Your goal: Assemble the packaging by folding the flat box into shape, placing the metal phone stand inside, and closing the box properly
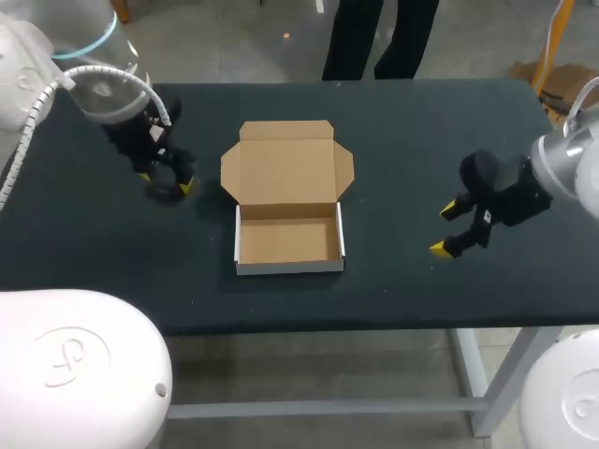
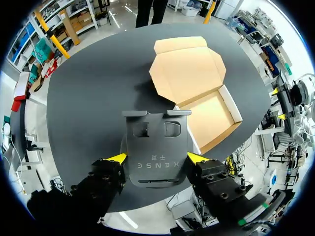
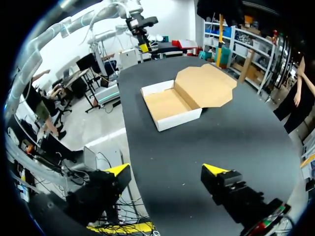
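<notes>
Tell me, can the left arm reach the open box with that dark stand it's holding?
Probably yes. The left gripper is shut on the phone stand, the box lies open nearby with its lid folded back flat, and nothing stands between them.

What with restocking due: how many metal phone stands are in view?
1. The phone stand is held in the left hand, with the open box just to the right of it, and the box is empty. Nothing seems to hide another.
</notes>
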`<state>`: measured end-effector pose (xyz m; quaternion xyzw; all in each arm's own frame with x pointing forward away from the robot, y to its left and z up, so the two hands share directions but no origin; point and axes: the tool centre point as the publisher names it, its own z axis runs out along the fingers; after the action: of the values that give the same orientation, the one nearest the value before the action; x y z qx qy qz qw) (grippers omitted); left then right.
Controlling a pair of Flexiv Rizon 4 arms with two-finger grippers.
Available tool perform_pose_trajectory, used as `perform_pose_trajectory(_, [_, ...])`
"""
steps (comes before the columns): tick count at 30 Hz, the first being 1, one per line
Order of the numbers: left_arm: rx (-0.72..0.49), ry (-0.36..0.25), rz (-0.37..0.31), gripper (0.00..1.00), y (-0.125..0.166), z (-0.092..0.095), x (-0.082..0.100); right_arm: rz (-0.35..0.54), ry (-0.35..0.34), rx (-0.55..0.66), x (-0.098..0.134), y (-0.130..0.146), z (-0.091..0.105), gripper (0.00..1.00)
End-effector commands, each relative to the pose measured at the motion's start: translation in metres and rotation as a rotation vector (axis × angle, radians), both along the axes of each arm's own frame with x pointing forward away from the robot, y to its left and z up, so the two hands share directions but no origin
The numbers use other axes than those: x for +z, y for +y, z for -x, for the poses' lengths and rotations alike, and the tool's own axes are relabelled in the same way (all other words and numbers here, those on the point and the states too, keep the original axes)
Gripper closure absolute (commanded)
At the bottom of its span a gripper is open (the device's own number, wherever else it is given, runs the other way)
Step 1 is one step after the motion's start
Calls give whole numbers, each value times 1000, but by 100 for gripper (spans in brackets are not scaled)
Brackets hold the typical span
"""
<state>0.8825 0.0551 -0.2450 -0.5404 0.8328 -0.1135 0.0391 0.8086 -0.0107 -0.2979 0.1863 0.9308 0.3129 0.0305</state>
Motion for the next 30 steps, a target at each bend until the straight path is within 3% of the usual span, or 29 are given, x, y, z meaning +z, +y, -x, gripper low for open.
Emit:
perform_pose_trajectory(1, [-13,6,-26,100,-19,-1,-6,-6,0,4,1,-2,0,0])
perform_pose_trajectory(30, [-215,1,-57,100,-130,35,-38,-6,0,4,1,-2,0,0])
